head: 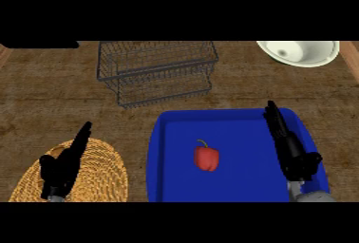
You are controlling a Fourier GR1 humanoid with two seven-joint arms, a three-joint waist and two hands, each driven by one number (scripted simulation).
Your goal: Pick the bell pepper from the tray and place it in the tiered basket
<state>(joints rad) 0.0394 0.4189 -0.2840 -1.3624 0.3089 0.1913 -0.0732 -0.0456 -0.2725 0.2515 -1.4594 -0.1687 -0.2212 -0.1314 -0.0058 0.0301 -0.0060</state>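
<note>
A brown wooden bench (56, 95) fills the view. The biggest thing on it is a blue tray (245, 137), which sits in the near right part and runs down to the lower edge. Beyond the tray's far left corner, and apart from it, stands a tiered basket (157, 71) of dark wire, its levels stacked one above the other. A round woven mat (105, 166) of straw colour lies near the lower left, just beside the tray's left wall. A white bowl (298, 51) sits at the far right corner of the bench, partly cut off by the top edge.

The right hand (289, 142) shows over the tray's right side, close to the right wall. Its fingers are stretched out straight, pointing toward the far edge, and hold nothing. The left hand (64, 163) shows over the woven mat. Its fingers are likewise straight, slanting up and to the right, and empty.

The red bell pepper (206, 159) lies on the tray's floor, a little left of the middle, its green stem pointing toward the far side. It is well apart from the right hand and from both tray walls, and neither hand touches it.
</note>
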